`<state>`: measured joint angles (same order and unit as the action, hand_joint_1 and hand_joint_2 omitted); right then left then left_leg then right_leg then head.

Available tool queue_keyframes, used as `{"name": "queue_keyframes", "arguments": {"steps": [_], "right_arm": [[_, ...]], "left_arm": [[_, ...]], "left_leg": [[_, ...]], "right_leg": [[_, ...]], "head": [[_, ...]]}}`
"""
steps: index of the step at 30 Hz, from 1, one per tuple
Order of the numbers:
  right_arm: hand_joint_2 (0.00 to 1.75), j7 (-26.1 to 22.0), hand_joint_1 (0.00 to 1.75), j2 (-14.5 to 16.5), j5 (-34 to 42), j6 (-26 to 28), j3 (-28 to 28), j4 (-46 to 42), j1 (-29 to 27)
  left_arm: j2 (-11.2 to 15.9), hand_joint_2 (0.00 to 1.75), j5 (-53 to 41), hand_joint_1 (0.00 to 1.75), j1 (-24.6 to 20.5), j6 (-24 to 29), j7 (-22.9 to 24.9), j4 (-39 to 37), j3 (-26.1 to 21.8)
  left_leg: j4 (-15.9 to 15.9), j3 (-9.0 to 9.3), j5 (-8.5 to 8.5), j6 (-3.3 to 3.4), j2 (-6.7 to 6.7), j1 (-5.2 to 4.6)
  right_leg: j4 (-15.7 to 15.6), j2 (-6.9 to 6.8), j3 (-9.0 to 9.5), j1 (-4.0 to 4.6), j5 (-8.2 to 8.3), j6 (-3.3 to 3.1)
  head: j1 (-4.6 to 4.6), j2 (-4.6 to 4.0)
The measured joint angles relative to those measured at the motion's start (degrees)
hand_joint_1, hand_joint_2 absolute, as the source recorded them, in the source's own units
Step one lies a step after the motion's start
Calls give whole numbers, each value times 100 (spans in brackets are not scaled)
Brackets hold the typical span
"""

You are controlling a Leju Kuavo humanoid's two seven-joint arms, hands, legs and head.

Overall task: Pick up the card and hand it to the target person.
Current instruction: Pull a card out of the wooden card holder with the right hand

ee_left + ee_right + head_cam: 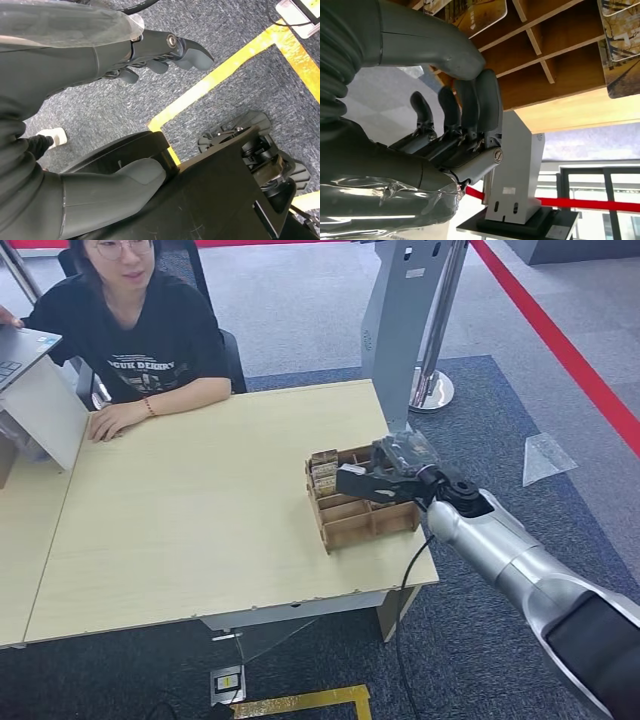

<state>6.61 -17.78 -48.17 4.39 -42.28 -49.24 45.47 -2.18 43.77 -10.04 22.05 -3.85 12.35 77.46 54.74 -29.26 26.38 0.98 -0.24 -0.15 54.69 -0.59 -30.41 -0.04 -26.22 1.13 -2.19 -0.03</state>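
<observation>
Presently | right hand (385, 472) over card box (362, 515), fingers (471, 107) curled, nothing held (thumb close) | left hand (166, 50) loosely open, holding nothing

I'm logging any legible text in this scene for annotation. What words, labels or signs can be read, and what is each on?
Print on the person's black T-shirt: too blurred to read reliably.
Small labels on the grey stand: too small to read.
Floor socket sticker: unreadable.
Cards in the wooden tray: pictures, no legible text.
</observation>
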Motion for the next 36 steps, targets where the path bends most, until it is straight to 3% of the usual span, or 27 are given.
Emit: {"name": "queue_keyframes", "arguments": {"steps": [4,6,10,12,19,26,36], "right_arm": [[175,-1,151,15,-5,0,-2,34,0],[175,-1,142,24,-10,-1,-3,52,0],[175,-3,106,42,-17,-4,-16,85,1],[175,-3,102,51,-17,-8,-25,101,1],[175,-17,103,75,-17,-27,-62,146,1],[175,-78,129,102,-17,-36,-98,207,7],[175,-108,126,142,-13,-46,-127,282,36]], "left_arm": [[2,175,1,0,0,1,1,0,0],[2,175,1,0,0,2,1,0,0],[2,175,4,0,0,7,0,0,0],[2,175,8,0,0,7,0,0,0],[2,175,28,0,3,7,0,0,0],[4,175,31,0,4,9,-5,0,0],[4,175,44,0,4,23,-16,0,-2]], "left_leg": [[0,0,0,0,0,0],[0,0,0,0,0,0],[0,0,0,0,0,0],[0,0,0,0,0,0],[0,0,0,0,0,0],[0,0,0,0,0,0],[0,0,0,0,0,0]], "right_leg": [[0,0,0,0,0,0],[0,0,0,0,0,0],[0,0,0,0,0,0],[0,0,0,0,0,0],[0,0,0,0,0,0],[0,0,0,0,0,0],[0,0,1,0,0,0]], "head": [[-1,1],[-1,1],[-1,1],[-1,0],[0,1],[0,0],[0,0]]}}
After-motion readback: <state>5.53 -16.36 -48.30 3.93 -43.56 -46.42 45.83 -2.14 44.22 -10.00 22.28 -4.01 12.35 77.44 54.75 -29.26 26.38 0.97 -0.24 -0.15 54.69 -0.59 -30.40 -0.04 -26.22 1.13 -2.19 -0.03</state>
